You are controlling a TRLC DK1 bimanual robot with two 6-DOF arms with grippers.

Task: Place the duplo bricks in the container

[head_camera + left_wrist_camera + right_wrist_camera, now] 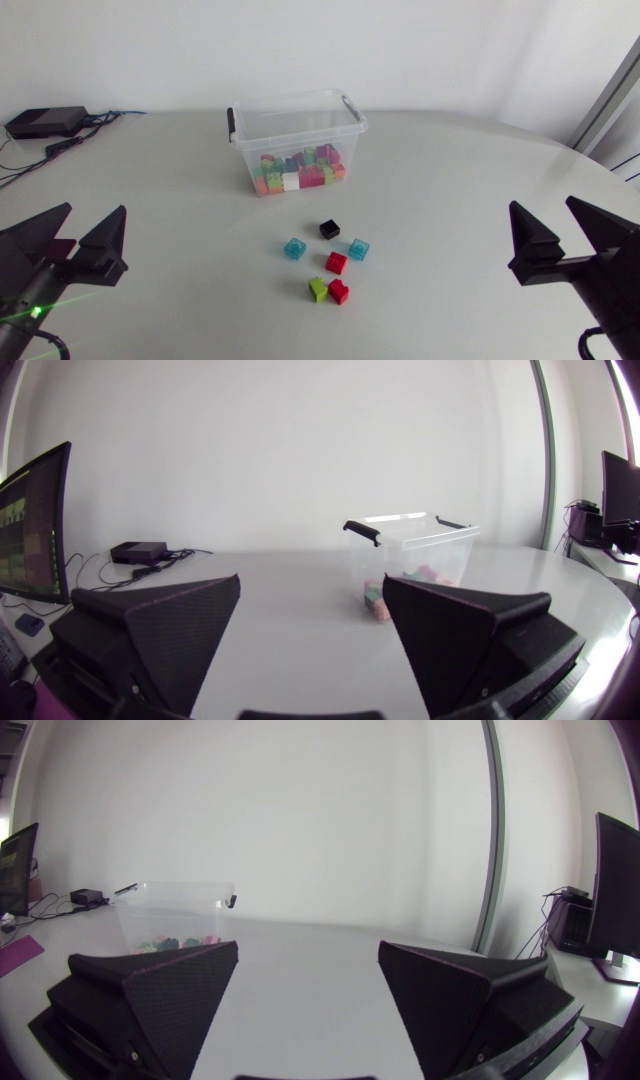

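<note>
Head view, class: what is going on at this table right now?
Nothing is being handled at this moment. The left gripper and the right gripper sit open and empty at opposite sides of the white table. The clear plastic container with black handles already holds a pile of mixed-colour bricks. Six loose ones lie in front of it: one black brick, two translucent blue bricks, two red bricks and one lime green brick.

No readable text or labels anywhere.
</note>
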